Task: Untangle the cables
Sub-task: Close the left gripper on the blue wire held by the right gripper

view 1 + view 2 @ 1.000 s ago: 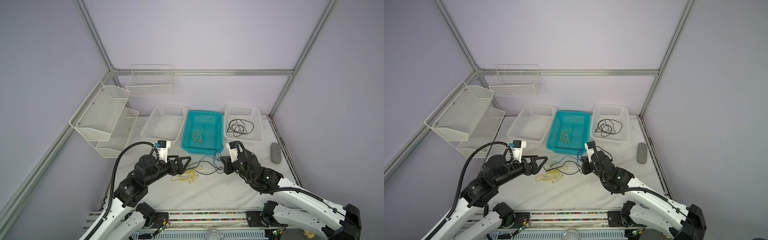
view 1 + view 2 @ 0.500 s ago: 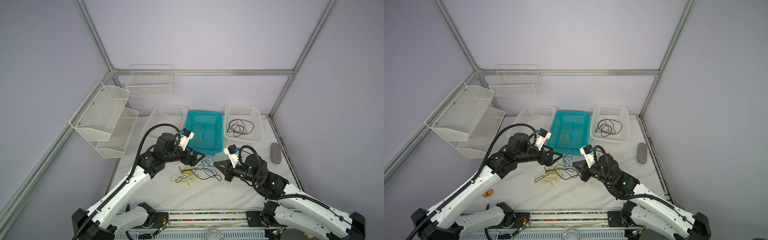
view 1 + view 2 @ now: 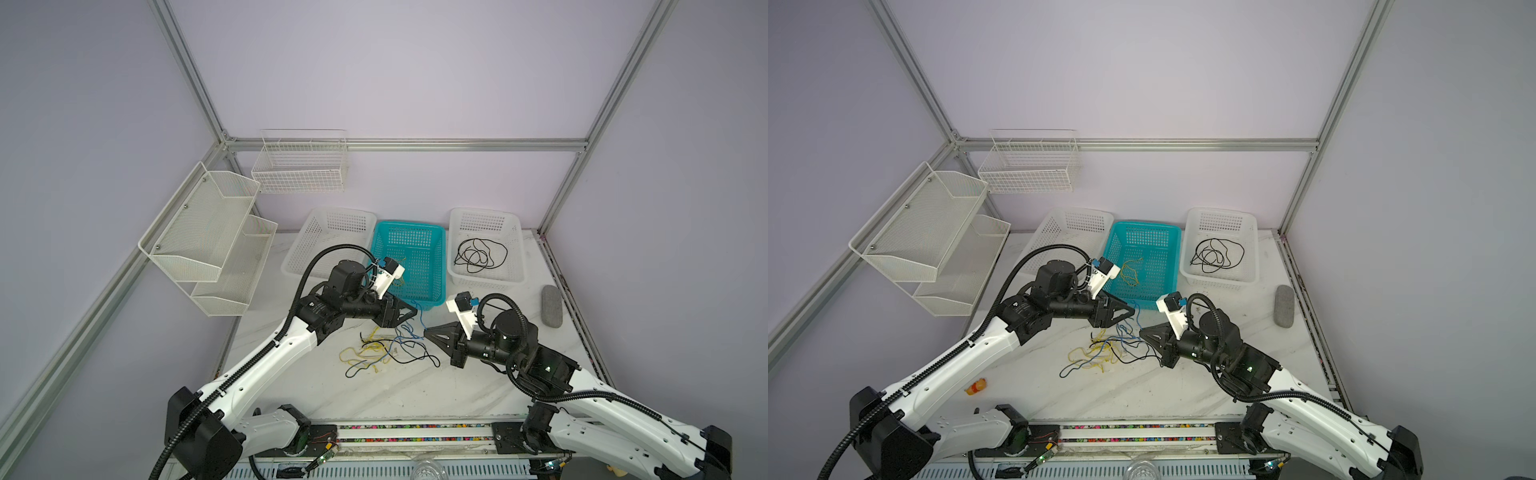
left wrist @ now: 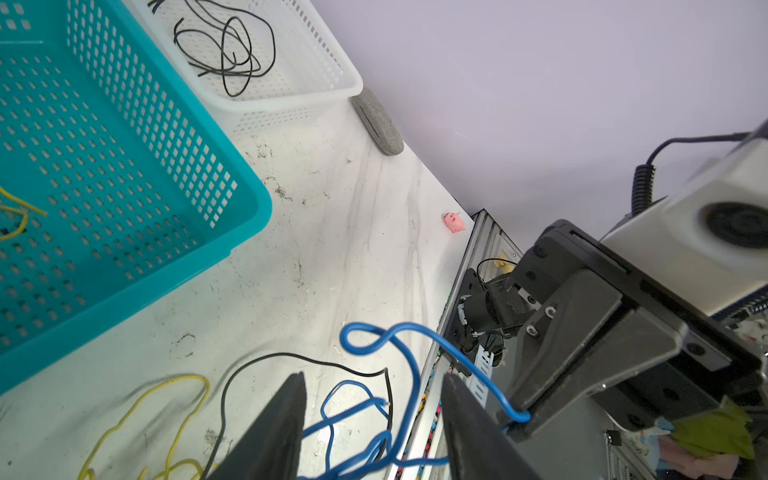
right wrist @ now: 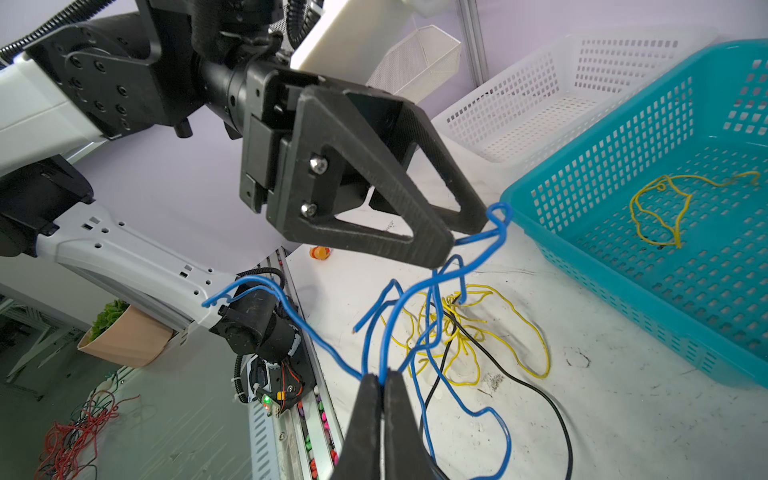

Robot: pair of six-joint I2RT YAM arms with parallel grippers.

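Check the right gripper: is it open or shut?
Shut. In the right wrist view the right gripper has its fingers pressed together, with strands of the blue cable pinched between them.

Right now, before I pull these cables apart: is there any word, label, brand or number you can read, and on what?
No text can be read in any view.
Left arm's black joint housing: small white marking, too small to read.
Teal basket, blue cable: no print visible.
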